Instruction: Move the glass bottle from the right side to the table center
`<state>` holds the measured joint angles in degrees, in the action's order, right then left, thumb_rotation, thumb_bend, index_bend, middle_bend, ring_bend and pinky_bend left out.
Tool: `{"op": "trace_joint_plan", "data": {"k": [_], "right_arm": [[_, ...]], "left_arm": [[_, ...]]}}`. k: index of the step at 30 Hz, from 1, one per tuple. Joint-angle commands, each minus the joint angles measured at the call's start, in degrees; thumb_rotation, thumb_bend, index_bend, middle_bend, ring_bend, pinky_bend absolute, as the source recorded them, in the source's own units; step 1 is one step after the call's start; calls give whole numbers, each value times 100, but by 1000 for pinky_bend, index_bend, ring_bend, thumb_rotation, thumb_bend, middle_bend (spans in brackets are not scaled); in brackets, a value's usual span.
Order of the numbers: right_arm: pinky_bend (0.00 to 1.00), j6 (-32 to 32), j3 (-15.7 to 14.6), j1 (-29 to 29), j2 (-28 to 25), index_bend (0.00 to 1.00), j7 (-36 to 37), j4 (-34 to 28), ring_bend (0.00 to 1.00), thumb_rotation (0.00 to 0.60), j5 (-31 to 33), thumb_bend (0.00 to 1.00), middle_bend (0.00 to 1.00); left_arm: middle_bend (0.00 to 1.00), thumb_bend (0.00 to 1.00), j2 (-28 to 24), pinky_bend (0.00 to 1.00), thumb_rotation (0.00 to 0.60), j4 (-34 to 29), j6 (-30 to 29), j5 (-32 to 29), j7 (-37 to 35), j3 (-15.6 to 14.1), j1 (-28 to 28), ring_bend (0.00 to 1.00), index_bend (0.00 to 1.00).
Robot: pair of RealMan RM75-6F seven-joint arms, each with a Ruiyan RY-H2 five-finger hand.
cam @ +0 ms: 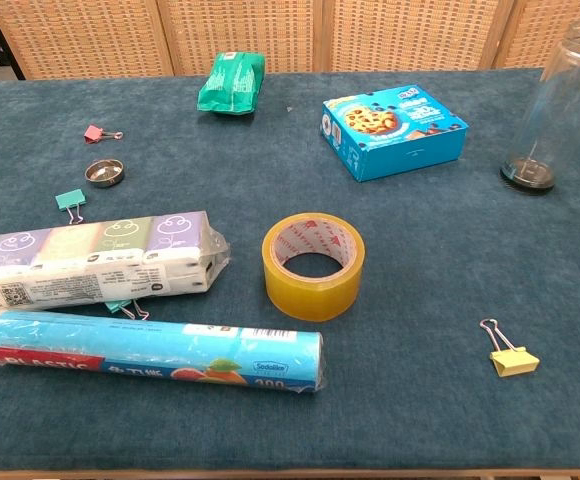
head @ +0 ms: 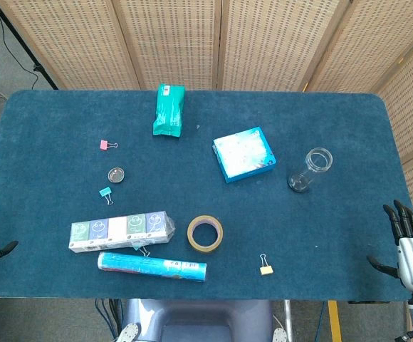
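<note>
The glass bottle [head: 310, 169] stands upright right of the cookie box [head: 243, 154]; the tape roll [head: 205, 233] sits nearer (centre-front), binder clip [head: 265, 268] beside.

Bare cloth around glass bottle [head: 310, 169], blue box [head: 243, 154] just beside, leftward

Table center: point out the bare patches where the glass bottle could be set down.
Bare cloth lies between the green packet, blue box and tape roll. Another patch lies between the tape roll, yellow clip and glass bottle. The near left is crowded: tissue pack, plastic roll.
</note>
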<state>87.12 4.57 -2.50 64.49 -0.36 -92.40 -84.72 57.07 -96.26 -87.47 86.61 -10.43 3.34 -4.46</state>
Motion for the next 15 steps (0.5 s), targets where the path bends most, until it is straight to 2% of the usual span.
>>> {"op": "trace_joint_plan", "data": {"k": [1, 8, 15], "right_arm": [[0, -10, 4, -1, 7, 0, 0, 18, 0, 600, 16, 0, 0], [0, -58, 24, -17, 98, 0, -141, 165, 0, 600, 94, 0, 0], [0, -275, 175, -92, 289, 0, -79, 441, 0, 600, 466, 0, 0]], "left_arm": [[0, 0, 5, 0, 600, 1, 23, 8, 12, -7, -9, 0, 0], [0, 0, -6, 0, 600, 20, 52, 48, -78, -20, -26, 0, 0], [0, 0, -12, 0, 600, 84, 86, 69, -172, -9, -60, 0, 0]]}}
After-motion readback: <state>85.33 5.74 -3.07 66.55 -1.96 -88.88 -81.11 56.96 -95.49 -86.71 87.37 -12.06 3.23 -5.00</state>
